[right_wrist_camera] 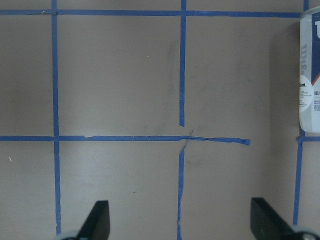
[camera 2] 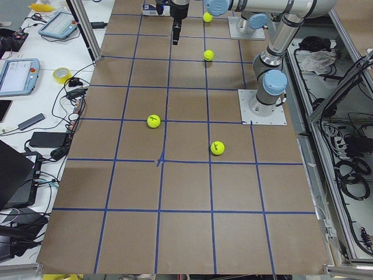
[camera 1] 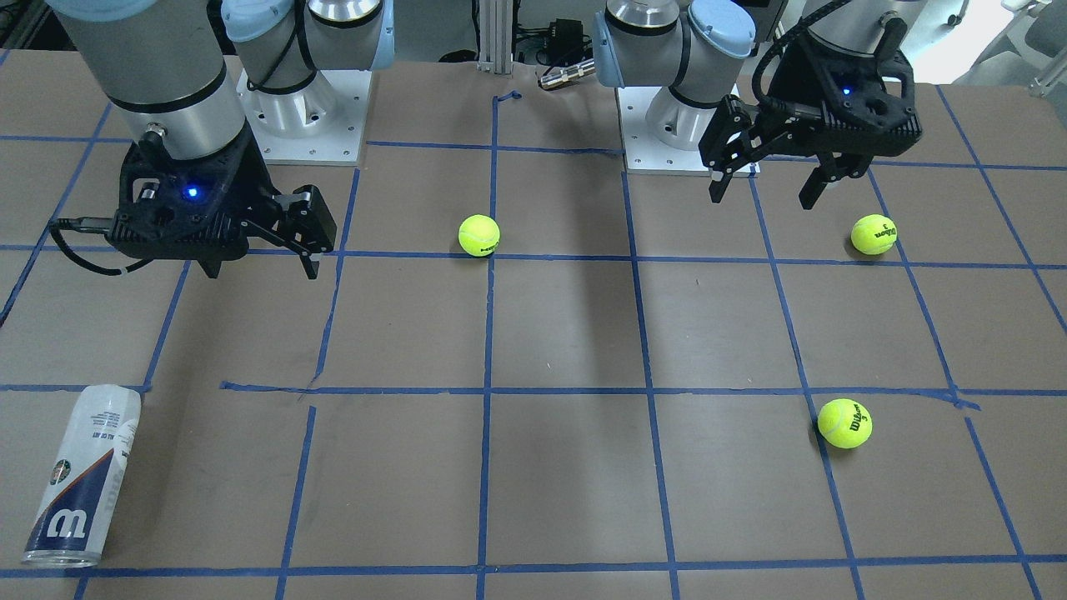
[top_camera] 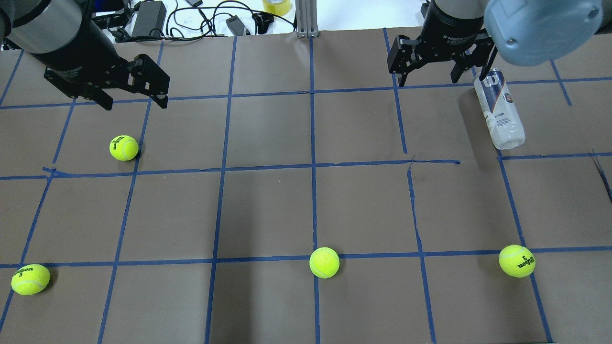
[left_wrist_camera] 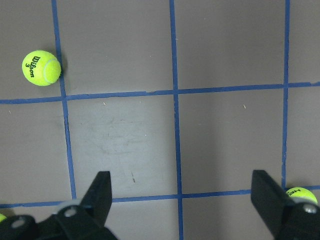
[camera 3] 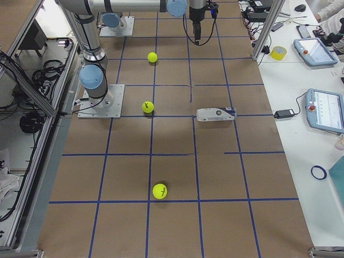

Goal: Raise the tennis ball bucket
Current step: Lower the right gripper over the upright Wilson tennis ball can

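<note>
We count four fuzzy yellow-green tennis balls (top_camera: 124,147) (top_camera: 30,279) (top_camera: 324,262) (top_camera: 517,261) lying well apart on the brown paper-covered counter (top_camera: 267,210), gridded with blue tape lines (top_camera: 313,191); black cables (top_camera: 201,19) sprawl beyond its far edge.

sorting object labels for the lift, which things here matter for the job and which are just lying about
For the job: tennis ball bucket, lying on its side; right end effector, open, the closer one.

Just lying about: four tennis balls; yellow tape roll; left end effector, open, far from the bucket.
</note>
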